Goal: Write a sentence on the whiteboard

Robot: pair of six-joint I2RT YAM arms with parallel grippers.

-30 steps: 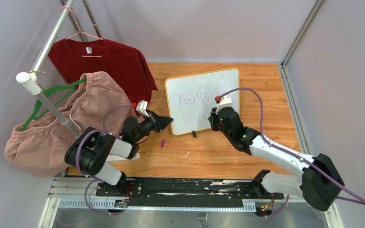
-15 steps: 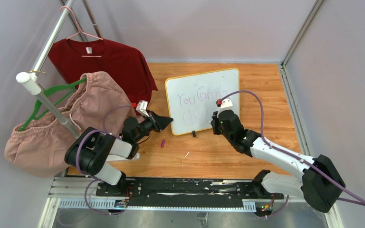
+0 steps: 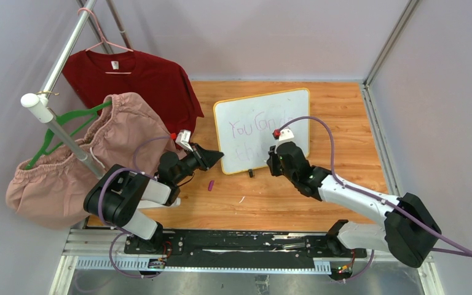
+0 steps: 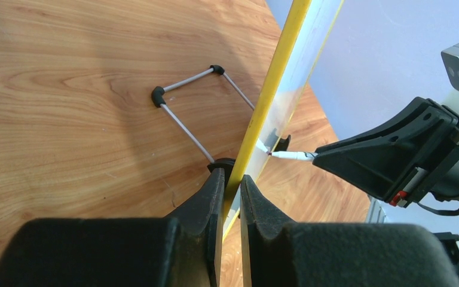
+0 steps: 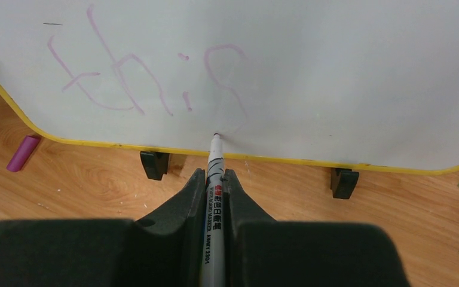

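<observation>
At wrist level only: right jaws tight on marker [image 5: 214,179], left jaws tight on whiteboard frame [image 4: 262,107].

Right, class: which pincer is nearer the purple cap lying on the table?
Left. The left pincer grips the whiteboard's corner just beyond the cap; the right pincer holds the marker farther right.

Your right gripper [image 5: 215,179] has moved left and slightly down along the lower half of the whiteboard [image 3: 298,107] over the last second, taking the marker [image 5: 213,215] with it. The purple cable [image 3: 310,117] arcing over the board followed leftward. The arm's elbow [image 3: 409,230] swung slightly left too.
</observation>
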